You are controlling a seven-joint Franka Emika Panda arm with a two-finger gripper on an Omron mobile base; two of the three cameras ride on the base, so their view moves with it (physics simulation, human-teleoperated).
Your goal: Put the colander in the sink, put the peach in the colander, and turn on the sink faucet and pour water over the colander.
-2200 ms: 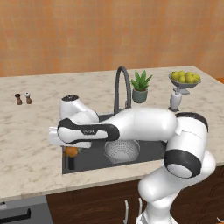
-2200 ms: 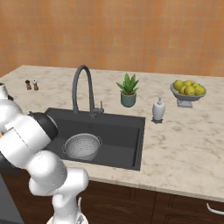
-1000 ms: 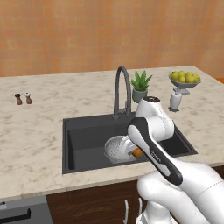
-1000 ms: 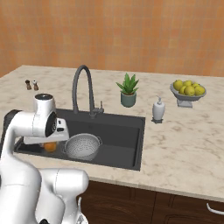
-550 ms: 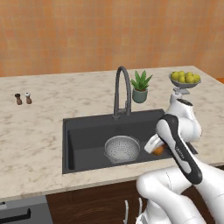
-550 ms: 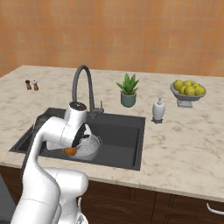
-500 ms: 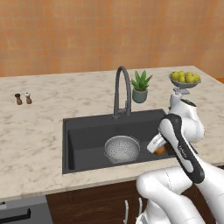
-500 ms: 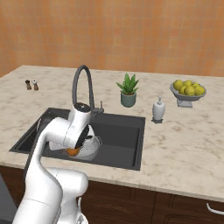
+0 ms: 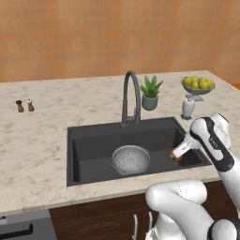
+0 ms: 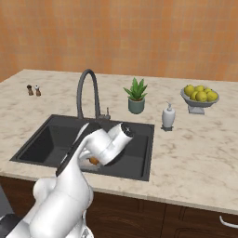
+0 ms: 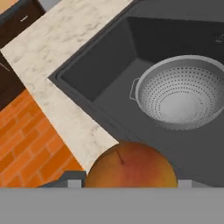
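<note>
**Q:** What are you holding, and how are your fingers set?

**A:** I am clamping the peach (image 11: 131, 165) between my two fingers, part-way closed around its width. In the hand view it is sitting at 6 o'clock, right against my palm, so my gripper (image 9: 177, 153) is plainly wrapped on it and nothing else.

**Q:** Where is that, relative to the basin?

**A:** I am hanging over the sink (image 9: 89, 161), toward its 3 o'clock side in the left base view, well above the floor. The colander (image 9: 131, 158) is standing upright on the sink floor near the middle, at about 9 o'clock from my gripper, near but apart from me.

**Q:** Why there?

**A:** I judge the colander is already placed so the sink faucet (image 9: 131, 96), arching over from 12 o'clock, can run into it. I am carrying the fruit high, presumably so that it clears the sink's rim.

**Q:** How does the peach look?

**A:** Round, orange-red fading to yellow at one flank, with a thin crease running from its top. The colander looks silvery-white, perforated all over, with a small handle on its rim, and empty. No water is running.
</note>
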